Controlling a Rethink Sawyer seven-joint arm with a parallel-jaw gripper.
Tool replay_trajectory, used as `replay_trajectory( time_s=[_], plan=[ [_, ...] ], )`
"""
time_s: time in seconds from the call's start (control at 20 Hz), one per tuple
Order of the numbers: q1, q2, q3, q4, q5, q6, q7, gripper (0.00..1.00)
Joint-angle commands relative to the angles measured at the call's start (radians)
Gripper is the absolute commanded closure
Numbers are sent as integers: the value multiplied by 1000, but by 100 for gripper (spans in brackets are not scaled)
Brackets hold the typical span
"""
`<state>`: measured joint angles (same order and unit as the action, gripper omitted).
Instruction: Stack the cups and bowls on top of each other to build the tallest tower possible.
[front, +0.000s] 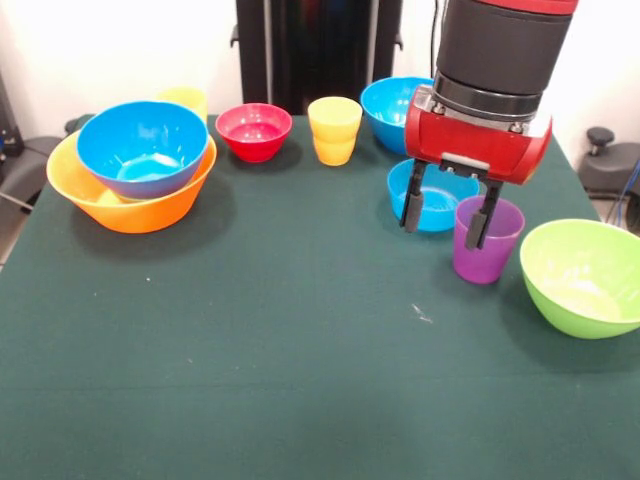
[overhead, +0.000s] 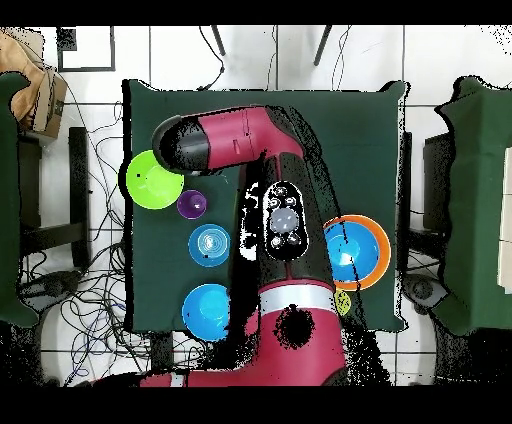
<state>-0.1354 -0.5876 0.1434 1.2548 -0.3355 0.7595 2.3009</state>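
Lime green bowl sits closest to the front camera, at the right edge of the green bench, upright and empty; the overhead view shows it near the bench's corner.

Orange-yellow bowl, the widest piece, stands at the left of the front view. A large blue bowl is nested in it, tilted a little, its rim well above the orange rim. Together they make the tower so far, two pieces high. From overhead the pair is partly hidden by the arm.

Second large blue bowl stands at the far side, partly behind the arm. Shallow blue bowl lies just in front of it, beside the purple cup.

Red bowl and a yellow cup stand side by side at the far middle, apart from each other. Another yellow cup peeks out behind the nested pair, mostly hidden.

Purple cup stands upright between the shallow blue bowl and the lime bowl.

Pincer hangs well above the cups with its two black fingers spread apart, holding nothing. One finger overlaps the shallow blue bowl in the front view, the other overlaps the purple cup's rim; neither touches.
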Motion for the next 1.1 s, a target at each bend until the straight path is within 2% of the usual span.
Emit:
replay_trajectory(
  time_s=[0.05,1.1],
  plan=[
    [26,79,19,-53,-3,99,1,0],
    [57,110,-8,-104,-11,117,-12,0]
  ],
)
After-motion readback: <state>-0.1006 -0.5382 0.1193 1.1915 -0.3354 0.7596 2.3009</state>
